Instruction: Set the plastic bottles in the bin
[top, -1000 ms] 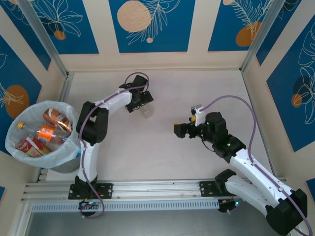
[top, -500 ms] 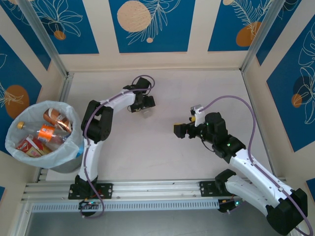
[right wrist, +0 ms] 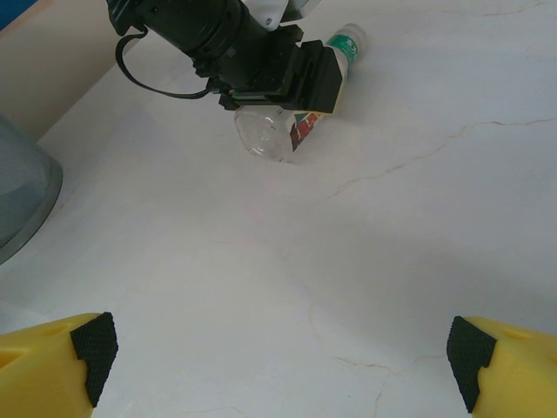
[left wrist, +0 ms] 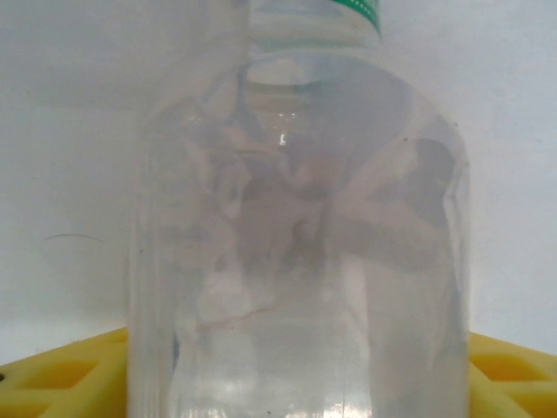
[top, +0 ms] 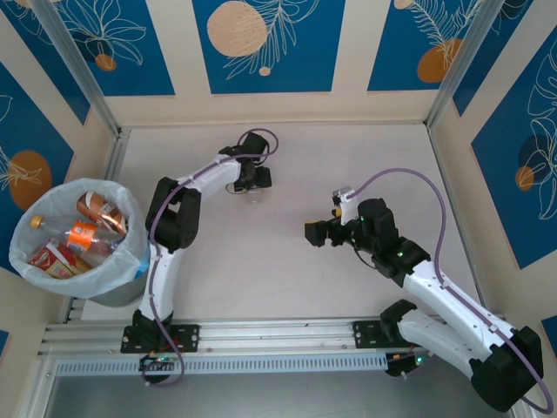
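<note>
A clear plastic bottle point(top: 255, 194) with a green cap lies on its side on the table at the back middle. My left gripper point(top: 252, 180) is down over it, open, with the bottle point(left wrist: 296, 244) between its yellow fingers point(left wrist: 52, 379). The right wrist view has that same bottle point(right wrist: 265, 139) poking out under the left gripper point(right wrist: 283, 78). My right gripper point(top: 316, 232) hovers open over bare table, its pads point(right wrist: 96, 344) wide apart. The bin point(top: 113, 292), lined with a white bag, stands at the left edge and holds several bottles point(top: 83, 233).
Walls with blue leaf panels close in the table on three sides. A metal rail point(top: 261, 335) runs along the near edge by the arm bases. The bin's grey side point(right wrist: 22, 200) is at the left of the right wrist view.
My left gripper has swung its wrist round and settled over the clear bottle. My right gripper has shifted slightly toward the left.
</note>
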